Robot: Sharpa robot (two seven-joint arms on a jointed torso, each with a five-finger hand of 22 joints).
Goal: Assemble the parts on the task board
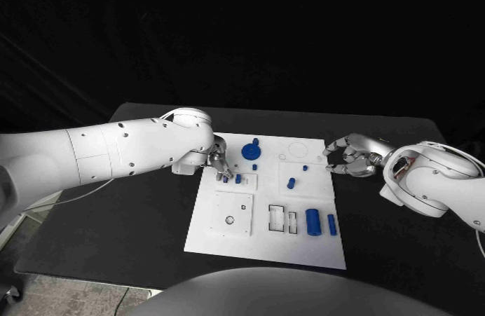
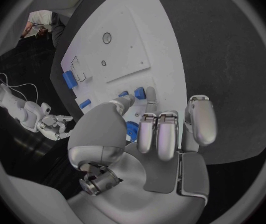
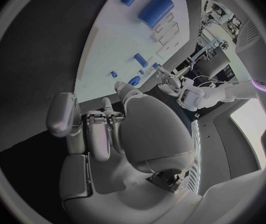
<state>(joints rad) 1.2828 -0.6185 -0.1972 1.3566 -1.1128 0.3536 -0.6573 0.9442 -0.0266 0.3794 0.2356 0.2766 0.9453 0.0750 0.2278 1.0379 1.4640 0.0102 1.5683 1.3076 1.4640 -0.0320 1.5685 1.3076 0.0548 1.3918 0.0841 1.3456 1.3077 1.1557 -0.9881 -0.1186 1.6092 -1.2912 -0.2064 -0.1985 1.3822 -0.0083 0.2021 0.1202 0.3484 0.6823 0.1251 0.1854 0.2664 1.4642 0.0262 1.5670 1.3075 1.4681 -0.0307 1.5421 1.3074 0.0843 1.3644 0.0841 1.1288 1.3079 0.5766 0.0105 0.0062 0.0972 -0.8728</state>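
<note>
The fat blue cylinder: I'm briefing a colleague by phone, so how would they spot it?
Find the white task board mid-table, then its near right corner. Two blue pieces stand side by side there; the fat blue cylinder is the thicker one, left of the thin blue bar.

The board (image 1: 265,242) lies in the middle of the table (image 1: 121,225). On its far left part a gear (image 1: 251,150) lies, and just beside it the left hand (image 1: 215,163) hangs over two small pegs (image 1: 231,179). The right hand (image 1: 349,158) is at the far right edge of the board. A peg (image 1: 291,183) lies between the hands, nearer the middle. On the near right part a cylinder (image 1: 313,222) lies, with a bar (image 1: 331,224) just to its right.
</note>
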